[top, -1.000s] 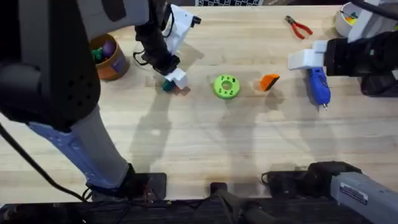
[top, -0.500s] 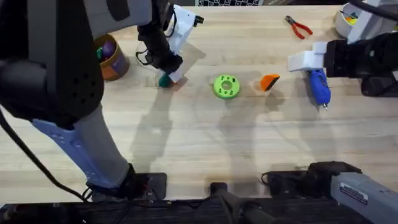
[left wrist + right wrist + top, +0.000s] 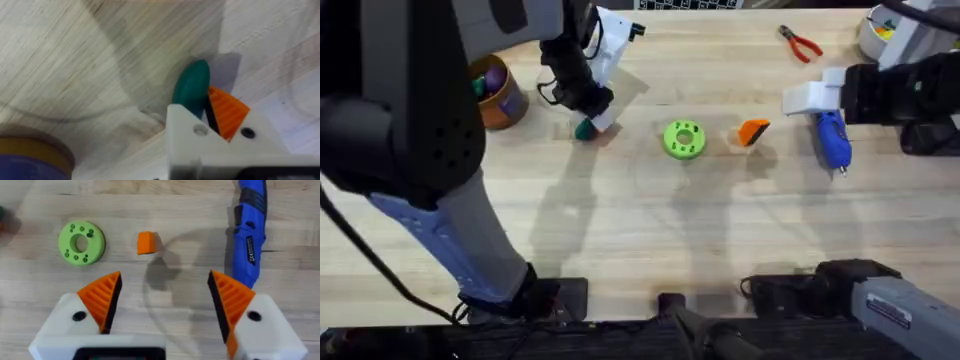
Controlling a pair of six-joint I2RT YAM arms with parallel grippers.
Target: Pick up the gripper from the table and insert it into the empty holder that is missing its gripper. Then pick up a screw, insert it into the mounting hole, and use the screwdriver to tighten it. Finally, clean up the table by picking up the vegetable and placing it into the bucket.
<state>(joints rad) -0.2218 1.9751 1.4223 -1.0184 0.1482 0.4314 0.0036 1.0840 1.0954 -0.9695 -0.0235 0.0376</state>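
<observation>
A: Overhead view, what does the left hand (image 3: 588, 118) do?

B: It is down on the tabletop (image 3: 640, 240), beside the bucket (image 3: 498, 100), and it is clenched on the vegetable (image 3: 584, 129). In the left wrist view the dark-green vegetable (image 3: 191, 88) sits between the white finger and the orange ribbed pad (image 3: 226, 111), its tip pointing out past them.

A: And the right hand?

B: The right hand (image 3: 815, 97) hovers at the right side of the tabletop, over the handle end of the screwdriver (image 3: 833, 138). In the right wrist view its fingers (image 3: 102, 297) are spread wide apart and grasp nothing.

A: Where is the gripper?

B: The orange gripper (image 3: 753, 131) lies on the tabletop between the green disc (image 3: 684, 139) and the screwdriver, touching neither. The red-handled pliers (image 3: 801, 43) lie near the far edge, well apart from the rest
</observation>
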